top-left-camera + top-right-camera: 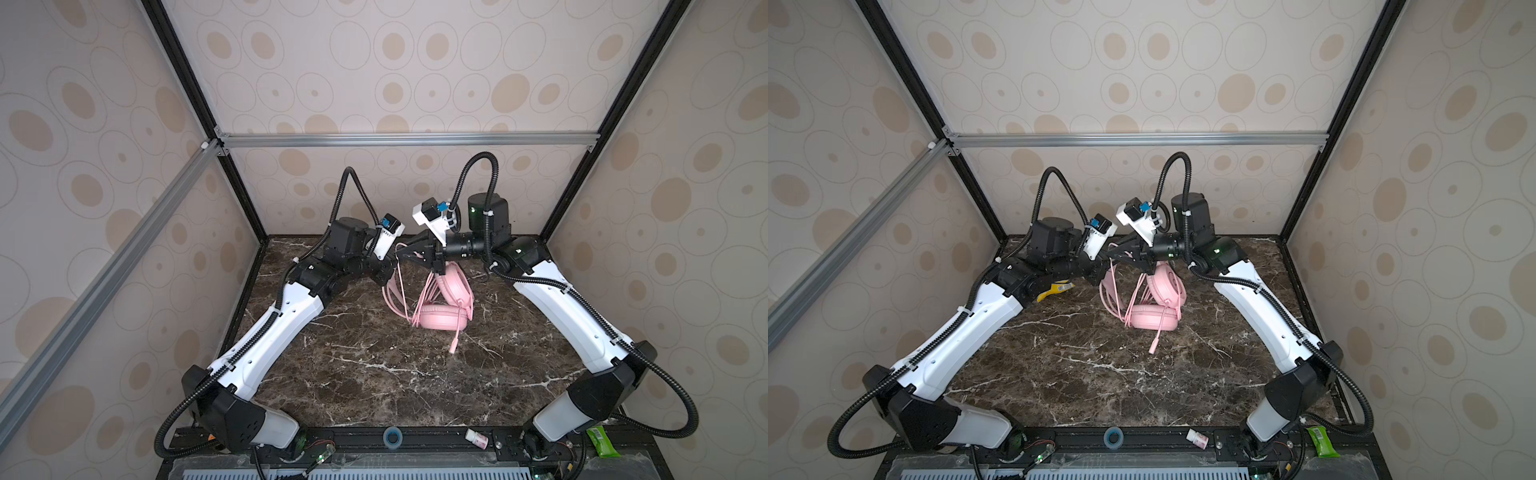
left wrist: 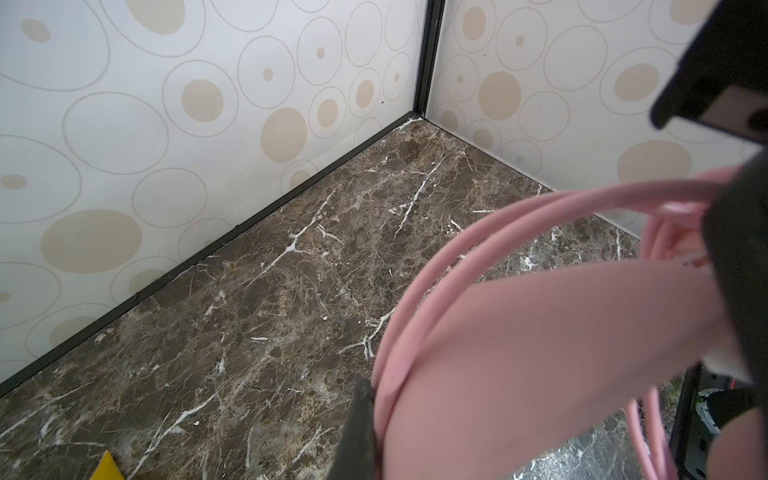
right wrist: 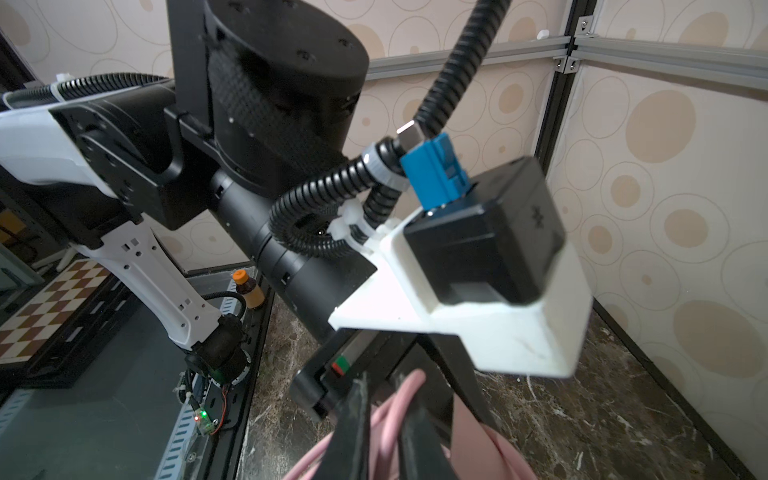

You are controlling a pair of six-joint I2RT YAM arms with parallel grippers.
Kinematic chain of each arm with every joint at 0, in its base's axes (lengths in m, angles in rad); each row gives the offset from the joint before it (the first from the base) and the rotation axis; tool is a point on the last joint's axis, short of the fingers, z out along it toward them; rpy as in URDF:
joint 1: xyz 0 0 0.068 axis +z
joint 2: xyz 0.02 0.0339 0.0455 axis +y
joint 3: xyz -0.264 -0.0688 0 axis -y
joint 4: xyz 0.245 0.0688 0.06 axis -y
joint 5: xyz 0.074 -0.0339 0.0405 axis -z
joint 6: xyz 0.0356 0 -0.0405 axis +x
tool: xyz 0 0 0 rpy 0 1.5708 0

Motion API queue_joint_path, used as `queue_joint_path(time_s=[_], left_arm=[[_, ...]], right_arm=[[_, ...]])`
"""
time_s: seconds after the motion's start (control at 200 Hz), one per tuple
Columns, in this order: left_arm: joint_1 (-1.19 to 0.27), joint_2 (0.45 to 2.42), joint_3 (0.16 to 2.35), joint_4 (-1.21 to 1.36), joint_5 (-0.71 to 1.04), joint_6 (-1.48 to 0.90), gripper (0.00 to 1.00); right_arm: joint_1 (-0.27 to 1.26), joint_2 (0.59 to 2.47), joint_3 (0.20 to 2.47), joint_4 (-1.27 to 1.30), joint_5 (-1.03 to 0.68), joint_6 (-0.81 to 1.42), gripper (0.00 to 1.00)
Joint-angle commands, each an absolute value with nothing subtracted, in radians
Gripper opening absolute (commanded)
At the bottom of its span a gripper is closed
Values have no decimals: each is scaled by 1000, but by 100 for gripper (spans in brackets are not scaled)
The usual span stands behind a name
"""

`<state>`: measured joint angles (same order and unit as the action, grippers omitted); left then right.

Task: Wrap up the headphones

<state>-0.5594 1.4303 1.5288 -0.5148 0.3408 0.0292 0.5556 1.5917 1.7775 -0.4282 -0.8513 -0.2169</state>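
Nearest to me the boom mic [image 1: 455, 337] points toward the front over the marble table [image 1: 353, 374]. Behind it the headphones [image 1: 449, 305] sit approx. mid-table, toward the back: one earcup [image 1: 440, 319] lies flat, the second earcup [image 1: 456, 286] is tilted above it, and the headband [image 1: 424, 296] rises under the left gripper. Further back the cable [image 1: 394, 296] hangs in loops from the left gripper [image 1: 385, 277], which is clenched on it. The right jaws stand slightly apart w/ cable strands between; if they grip or not, I cannot tell. My judgement: the headset is light but rigid, the pads are soft & slippery, and the cable is thin, floppy and springs open. Best hold is the loop bundle, not the earcups.
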Motion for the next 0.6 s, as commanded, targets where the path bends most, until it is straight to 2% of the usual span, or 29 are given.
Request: queue_joint_path(time_s=[0.0, 0.13, 0.38, 0.595], left_arm=[[-567, 1385, 1601, -506, 427, 26, 0], [-562, 1388, 1617, -509, 432, 16, 0], [-552, 1404, 1643, -522, 417, 2, 0], [-553, 1433, 1664, -574, 266, 10, 0]], right_arm=[[525, 1576, 1800, -433, -806, -286, 24], [515, 1566, 1789, -444, -789, -302, 34], [503, 1519, 1736, -422, -775, -297, 33], [478, 1473, 1692, -352, -735, -171, 38]])
